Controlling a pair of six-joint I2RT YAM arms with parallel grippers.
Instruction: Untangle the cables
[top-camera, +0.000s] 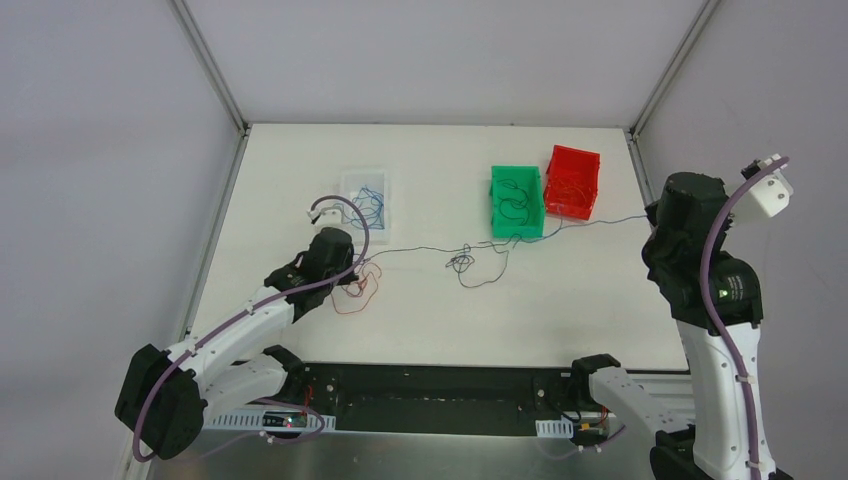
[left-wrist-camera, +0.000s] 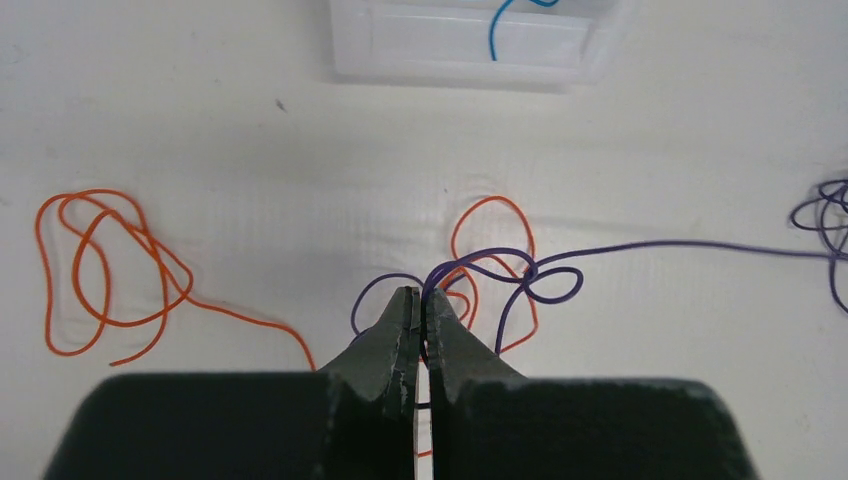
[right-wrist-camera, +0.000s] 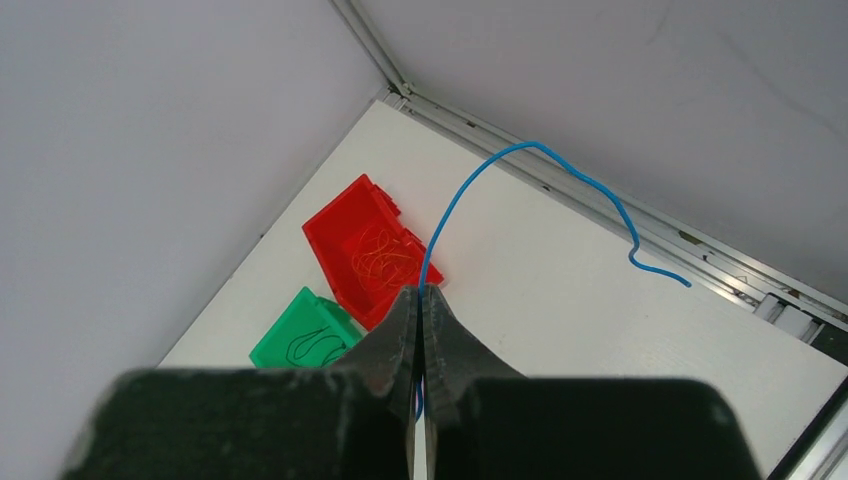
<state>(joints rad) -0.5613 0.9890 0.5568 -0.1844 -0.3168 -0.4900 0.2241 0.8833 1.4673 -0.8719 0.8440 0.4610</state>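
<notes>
The cables lie across the white table. A long purple cable runs from my left gripper through a small knot, and a blue cable runs from near there to my right gripper, which is raised at the right. In the left wrist view my left gripper is shut on the purple cable, where it loops over a red cable. In the right wrist view my right gripper is shut on the blue cable, and its free end arcs beyond the tips.
A clear bin holding blue wire stands beyond the left gripper. A green bin with black wire and a red bin with red wire stand at the back right. Frame posts rise at the far corners.
</notes>
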